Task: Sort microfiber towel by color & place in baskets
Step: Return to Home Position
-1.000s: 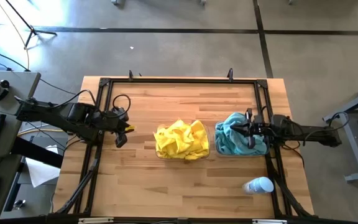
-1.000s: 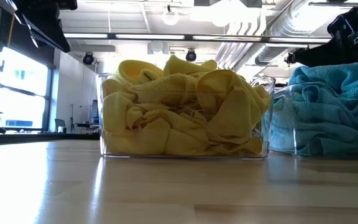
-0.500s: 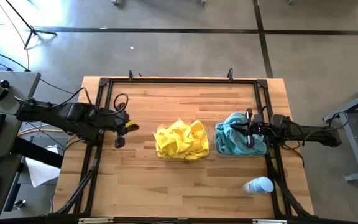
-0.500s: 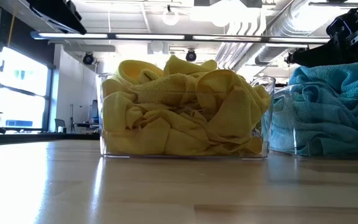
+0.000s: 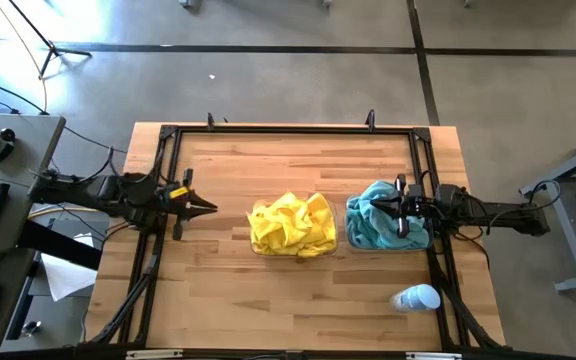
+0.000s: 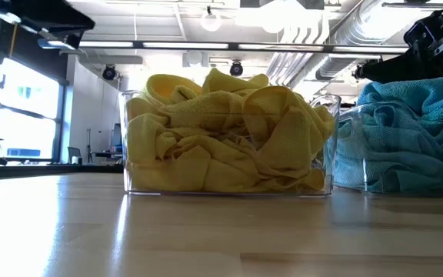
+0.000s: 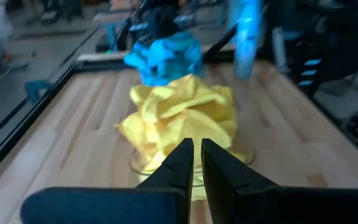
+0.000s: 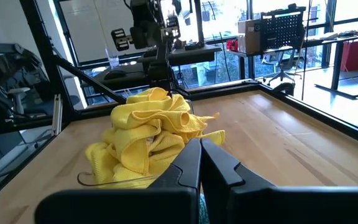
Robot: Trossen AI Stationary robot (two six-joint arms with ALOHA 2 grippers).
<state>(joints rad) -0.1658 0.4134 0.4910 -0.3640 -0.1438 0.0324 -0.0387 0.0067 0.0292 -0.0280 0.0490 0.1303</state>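
Several yellow microfiber towels (image 5: 291, 224) lie heaped in a clear basket (image 6: 128, 146) at the table's middle. Teal-blue towels (image 5: 373, 228) fill a second clear basket (image 6: 346, 154) just to its right. My left gripper (image 5: 211, 208) hangs shut above the left part of the table, clear of the wood. It points nearly level at the yellow heap (image 7: 179, 115) and holds nothing. My right gripper (image 5: 383, 206) stays shut and level over the teal towels, pointing toward the yellow heap (image 8: 148, 134). I see nothing between its fingers.
A white and light-blue bottle (image 5: 416, 298) stands upright near the front right corner. A black metal frame (image 5: 288, 130) runs around the table's edges. Bare wood (image 5: 218, 290) lies in front of and to the left of the baskets.
My left gripper has tipped up from pointing down at the table to pointing nearly level toward the yellow towels. It has also rolled about its own line. The arm behind it has risen a little. Its fingers stay shut.
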